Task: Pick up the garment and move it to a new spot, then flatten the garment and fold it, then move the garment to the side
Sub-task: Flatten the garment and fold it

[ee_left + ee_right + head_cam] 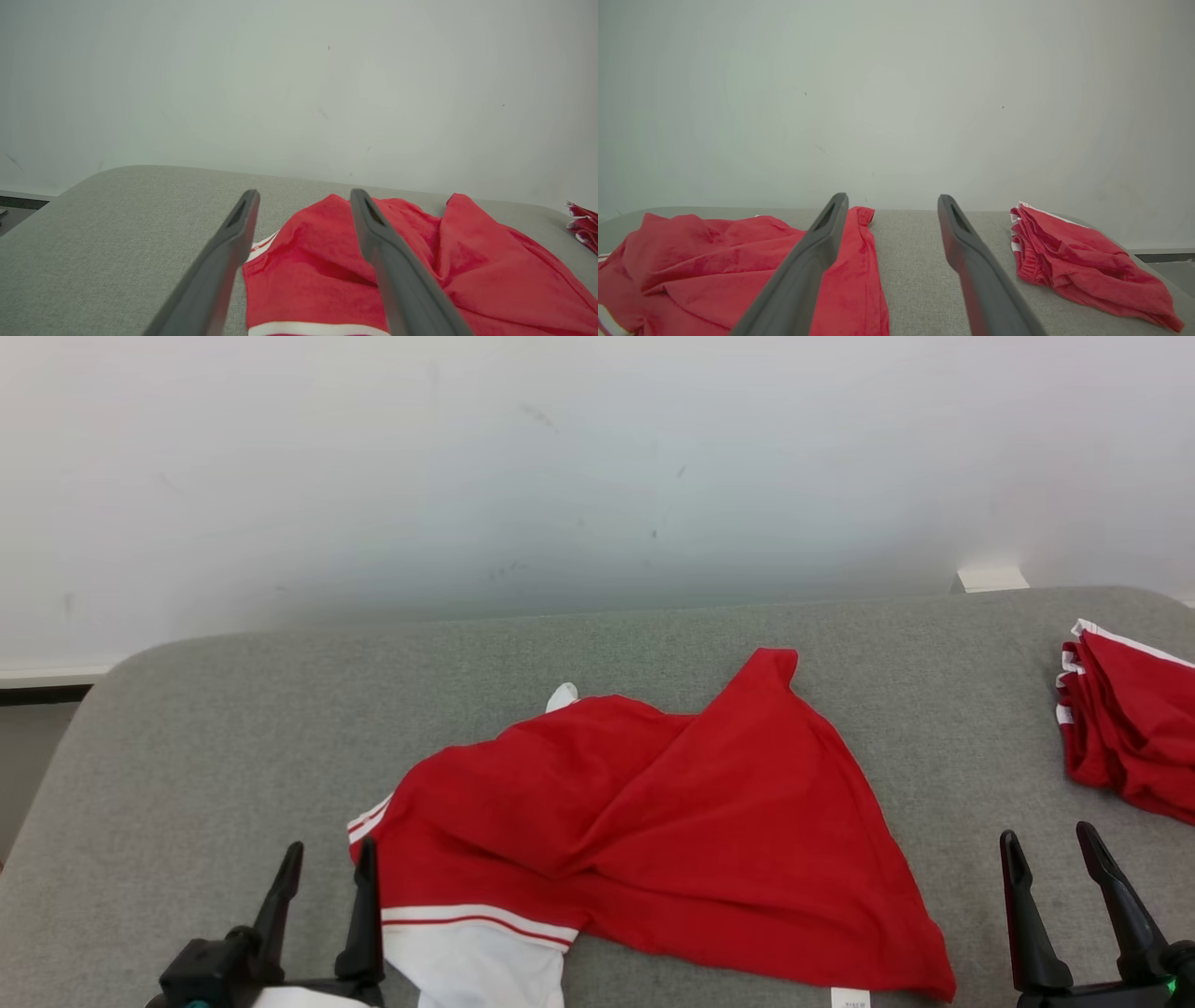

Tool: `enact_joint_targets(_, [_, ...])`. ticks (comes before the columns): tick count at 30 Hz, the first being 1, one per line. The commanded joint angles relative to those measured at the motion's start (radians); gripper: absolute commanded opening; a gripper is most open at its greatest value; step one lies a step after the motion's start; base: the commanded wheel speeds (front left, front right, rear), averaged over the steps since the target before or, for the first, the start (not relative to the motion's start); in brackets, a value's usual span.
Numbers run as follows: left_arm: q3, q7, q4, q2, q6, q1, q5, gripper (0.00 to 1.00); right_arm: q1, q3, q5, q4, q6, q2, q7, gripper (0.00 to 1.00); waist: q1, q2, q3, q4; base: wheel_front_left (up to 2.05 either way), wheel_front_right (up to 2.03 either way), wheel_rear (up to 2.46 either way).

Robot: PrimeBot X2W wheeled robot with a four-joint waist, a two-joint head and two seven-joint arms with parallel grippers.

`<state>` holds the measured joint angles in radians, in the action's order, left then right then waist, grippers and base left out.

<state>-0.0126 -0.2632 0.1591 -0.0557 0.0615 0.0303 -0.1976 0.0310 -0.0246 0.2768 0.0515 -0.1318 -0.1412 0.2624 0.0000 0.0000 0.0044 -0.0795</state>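
A red garment (653, 821) with white trim and a white panel lies crumpled in the middle of the grey padded surface (233, 737). It is also in the left wrist view (317, 275) and the right wrist view (714, 270). My left gripper (327, 859) stands open at the garment's near left edge, its right finger (364, 915) close beside the cloth, with nothing held. My right gripper (1050, 845) is open to the right of the garment, apart from it, over bare surface. In the wrist views the left gripper (303, 198) and right gripper (892, 200) both show spread fingers.
A second red garment (1130, 728), bunched with white trim, lies at the right edge of the surface; the right wrist view has it (1078, 256) at right. A pale wall (597, 476) rises behind. A small white object (991, 579) sits past the far edge.
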Motion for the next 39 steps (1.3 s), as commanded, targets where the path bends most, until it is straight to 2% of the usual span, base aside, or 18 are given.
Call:
enact_joint_targets(1, [0.003, -0.001, 0.003, -0.001, 0.001, -0.009, 0.008, 1.00, -0.007, 0.002, -0.008, -0.002, 0.002, -0.004, 0.002, 1.00, 0.0000, 0.0000, 0.000, -0.001, 0.00, 0.00, 0.00])
enact_joint_targets(7, [0.003, -0.001, 0.010, 0.001, 0.006, -0.006, 0.016, 1.00, 0.000, 0.006, 0.001, 0.030, 0.002, -0.008, 0.002, 1.00, 0.0000, 0.0000, 0.003, -0.001, 0.00, 0.00, 0.00])
enact_joint_targets(13, [-0.018, 0.014, 0.102, -0.005, 0.026, -0.024, -0.002, 1.00, 0.033, -0.029, 0.033, 0.139, 0.002, -0.059, -0.032, 1.00, 0.0000, 0.0000, 0.002, 0.012, 0.00, 0.00, 0.00])
enact_joint_targets(19, [-0.056, 0.196, 0.178, -0.008, 0.036, -0.016, -0.035, 1.00, 0.012, -0.078, 0.062, 0.272, 0.002, -0.066, -0.144, 1.00, 0.0000, 0.0000, 0.015, 0.032, 0.00, 0.00, 0.00])
enact_joint_targets(27, [-0.108, 0.354, 0.190, -0.015, 0.049, -0.027, -0.058, 1.00, -0.055, -0.175, 0.120, 0.408, 0.002, -0.068, -0.217, 1.00, 0.0000, 0.0000, 0.030, 0.044, 0.00, 0.00, 0.00])
enact_joint_targets(38, [-0.203, 0.526, 0.179, -0.025, 0.065, -0.058, -0.096, 1.00, -0.134, -0.262, 0.179, 0.531, 0.002, -0.067, -0.175, 1.00, 0.0000, 0.0000, 0.045, 0.037, 0.00, 0.00, 0.00])
enact_joint_targets(39, [-0.210, 0.537, 0.171, -0.025, 0.066, -0.060, -0.105, 0.98, -0.140, -0.270, 0.185, 0.541, 0.002, -0.066, -0.170, 1.00, 0.0000, 0.0000, 0.046, 0.038, 0.00, 0.00, 0.00])
